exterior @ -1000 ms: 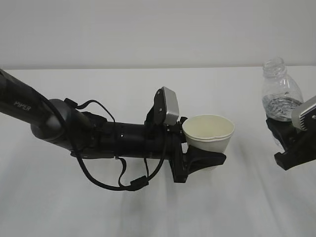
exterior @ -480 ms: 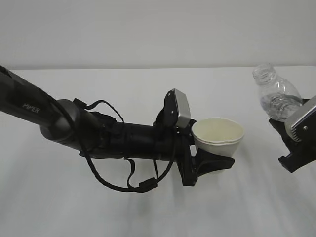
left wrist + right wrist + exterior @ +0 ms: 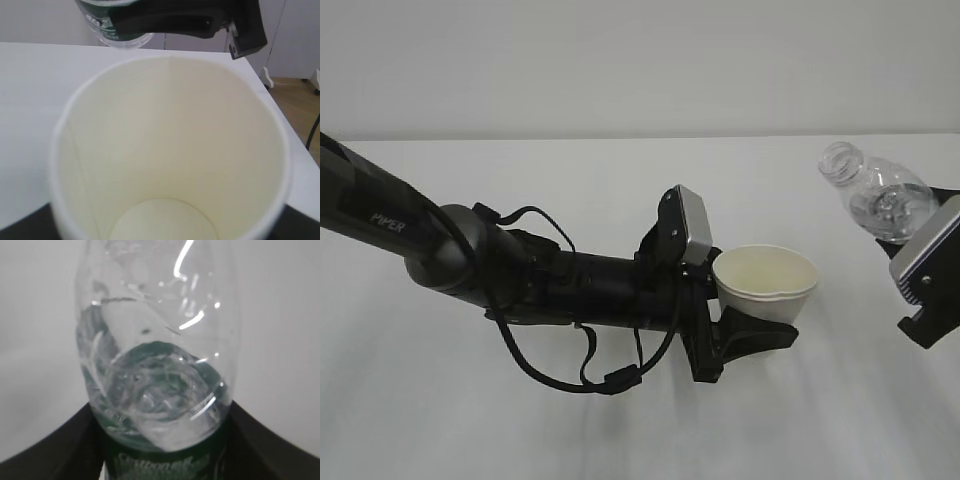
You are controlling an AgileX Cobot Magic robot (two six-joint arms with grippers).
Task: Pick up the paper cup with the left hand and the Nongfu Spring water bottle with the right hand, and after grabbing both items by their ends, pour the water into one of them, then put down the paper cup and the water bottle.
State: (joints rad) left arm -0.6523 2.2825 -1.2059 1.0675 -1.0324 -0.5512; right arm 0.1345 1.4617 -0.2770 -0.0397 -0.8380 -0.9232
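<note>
Bottle [image 3: 880, 195] now tilted further cupward in right gripper [image 3: 930, 285]'s clasp; left gripper [image 3: 745, 335] clamping cup [image 3: 765, 290].

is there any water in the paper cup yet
No, the left wrist view looks straight into the paper cup and shows only its dry cream inside and bare bottom.
</note>
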